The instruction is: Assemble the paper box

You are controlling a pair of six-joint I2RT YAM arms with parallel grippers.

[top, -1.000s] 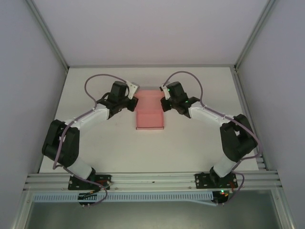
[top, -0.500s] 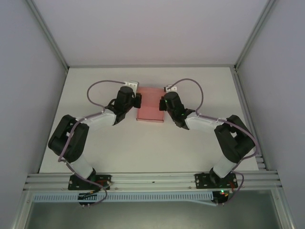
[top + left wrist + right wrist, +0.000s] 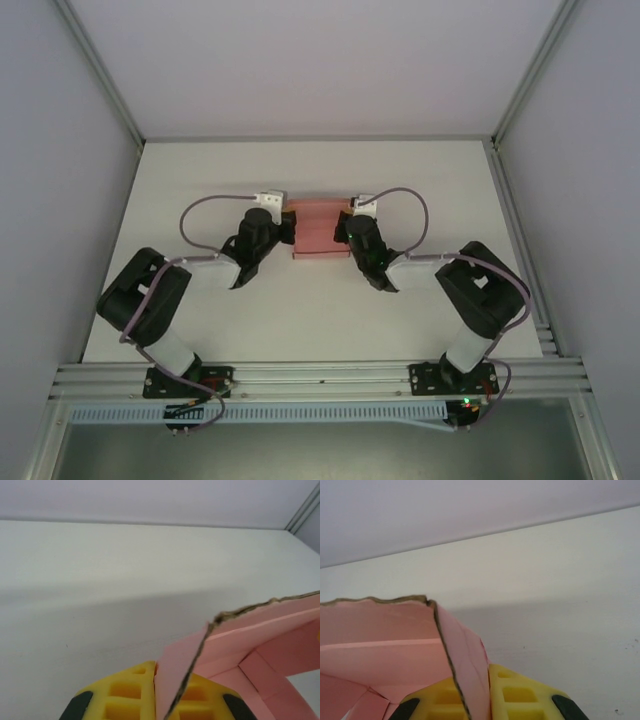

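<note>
Both sets of jaws look pressed onto thin pink card: my left gripper [image 3: 166, 692] pinches one side wall of the paper box [image 3: 318, 230], and my right gripper [image 3: 476, 696] pinches the opposite wall. The box sits mid-table [image 3: 330, 320] between them with its walls folded up. If either arm pulls outward or lifts unevenly, I'd expect a wall to crease, tear or slip free.
</note>
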